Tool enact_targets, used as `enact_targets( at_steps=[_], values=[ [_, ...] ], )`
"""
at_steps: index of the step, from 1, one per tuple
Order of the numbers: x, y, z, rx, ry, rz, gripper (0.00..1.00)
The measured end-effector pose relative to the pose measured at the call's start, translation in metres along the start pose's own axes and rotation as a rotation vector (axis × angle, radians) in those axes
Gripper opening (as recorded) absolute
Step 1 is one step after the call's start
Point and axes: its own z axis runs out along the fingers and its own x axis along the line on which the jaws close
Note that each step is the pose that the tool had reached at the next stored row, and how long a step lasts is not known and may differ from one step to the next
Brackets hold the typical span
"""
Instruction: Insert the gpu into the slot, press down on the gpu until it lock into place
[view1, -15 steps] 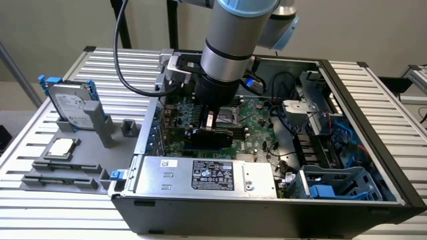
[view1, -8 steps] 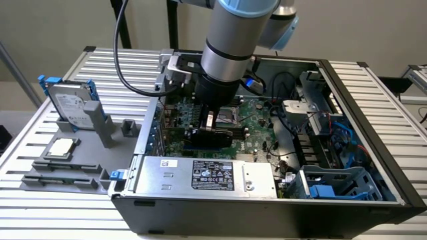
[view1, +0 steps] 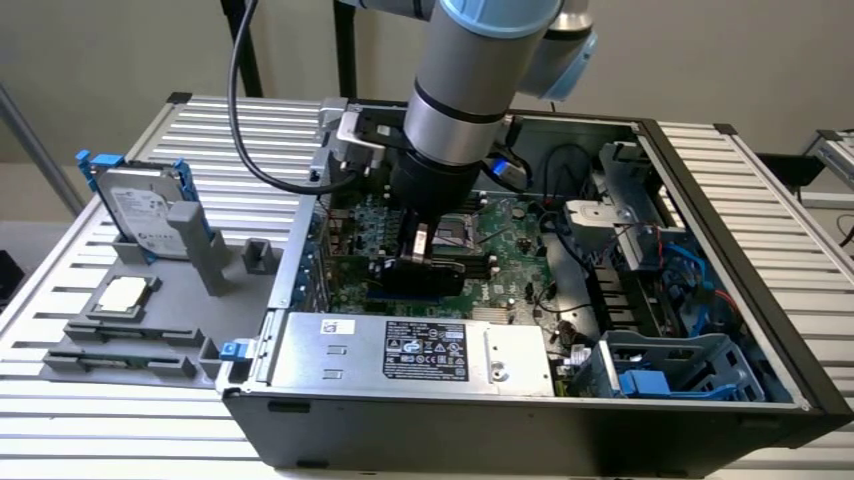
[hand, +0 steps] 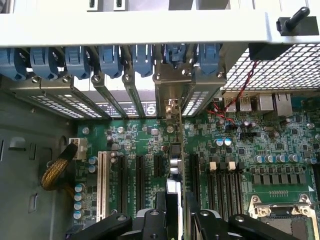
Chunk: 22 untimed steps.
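One gripper (view1: 419, 260) hung over the motherboard (view1: 521, 268), jaws only part open.
Between them the gpu (view1: 416, 276) stood on edge; the label (view1: 424, 350) on the silver power supply (view1: 327, 350) was too small to read.

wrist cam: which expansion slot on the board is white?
The long slot next to the yellow cable bundle. The other slots running parallel to it are black.
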Motion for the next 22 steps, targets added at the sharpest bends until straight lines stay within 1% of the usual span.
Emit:
enact_targets(
  at_steps=[6,10,16,20,22],
  values=[
    [0.0005,-0.0037,0.0014,-0.0035,-0.0009,0.0,0.26],
    [0.0014,-0.0044,0.003,-0.0065,-0.0027,-0.001,0.26],
    [0.0017,-0.0045,0.0032,-0.0134,-0.0037,-0.001,0.26],
    [0.0016,-0.0042,0.0011,-0.0164,-0.005,-0.001,0.26],
    [0.0015,-0.0038,-0.0013,-0.018,-0.0042,-0.001,0.26]
  ],
)
